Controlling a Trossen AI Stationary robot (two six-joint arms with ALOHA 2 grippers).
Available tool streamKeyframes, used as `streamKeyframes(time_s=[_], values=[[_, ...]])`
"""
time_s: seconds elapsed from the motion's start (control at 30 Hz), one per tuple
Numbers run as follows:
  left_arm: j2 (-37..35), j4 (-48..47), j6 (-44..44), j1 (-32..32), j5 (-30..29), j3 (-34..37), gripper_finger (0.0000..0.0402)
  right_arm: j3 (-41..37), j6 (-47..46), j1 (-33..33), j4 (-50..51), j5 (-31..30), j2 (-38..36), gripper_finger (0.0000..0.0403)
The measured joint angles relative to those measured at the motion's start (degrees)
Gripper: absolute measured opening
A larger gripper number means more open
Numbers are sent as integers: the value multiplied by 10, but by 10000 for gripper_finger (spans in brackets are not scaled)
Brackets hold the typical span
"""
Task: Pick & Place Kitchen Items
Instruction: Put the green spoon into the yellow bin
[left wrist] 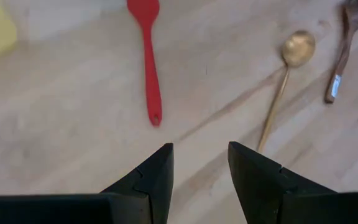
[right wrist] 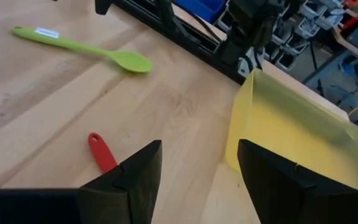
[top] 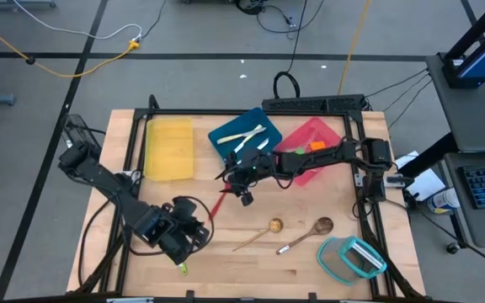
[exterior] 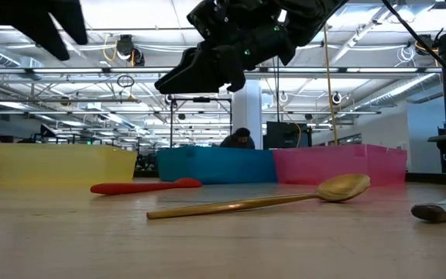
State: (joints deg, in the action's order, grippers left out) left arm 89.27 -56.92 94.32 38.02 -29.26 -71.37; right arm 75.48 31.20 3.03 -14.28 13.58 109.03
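Observation:
A red spoon lies flat on the table's middle, and my right gripper hangs open just above its far end, touching nothing. My left gripper hovers open over the near left of the table; the red spoon, a gold spoon and a brown wooden spoon lie ahead of it. A green spoon lies near the front edge, by the left gripper. Cream knives rest in the blue tray. Small orange and green pieces sit in the pink tray.
A yellow tray stands at the far left beside the blue tray. A teal-rimmed clear container sits at the near right corner. The right arm reaches over the pink tray. The red spoon lies between the two grippers.

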Motion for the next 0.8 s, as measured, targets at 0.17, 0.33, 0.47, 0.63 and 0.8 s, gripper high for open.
streamKeyframes(time_s=[0.17, 0.33, 0.47, 0.63, 0.8], values=[[11, -4, 65, 11, 61, 0, 159, 0, 0, -2, -11, 0, 0, 205], [28, -1, 146, 20, 137, 0, 159, 0, 0, -2, -19, 0, 0, 200], [34, -1, 215, 32, 179, 0, 159, 0, 0, -2, -18, 0, 0, 199], [34, -5, 301, 64, 167, 0, 159, 0, 1, -2, -18, 0, 0, 199], [34, -3, 401, 97, 168, 12, 159, 0, 1, -2, -18, 0, 0, 199]])
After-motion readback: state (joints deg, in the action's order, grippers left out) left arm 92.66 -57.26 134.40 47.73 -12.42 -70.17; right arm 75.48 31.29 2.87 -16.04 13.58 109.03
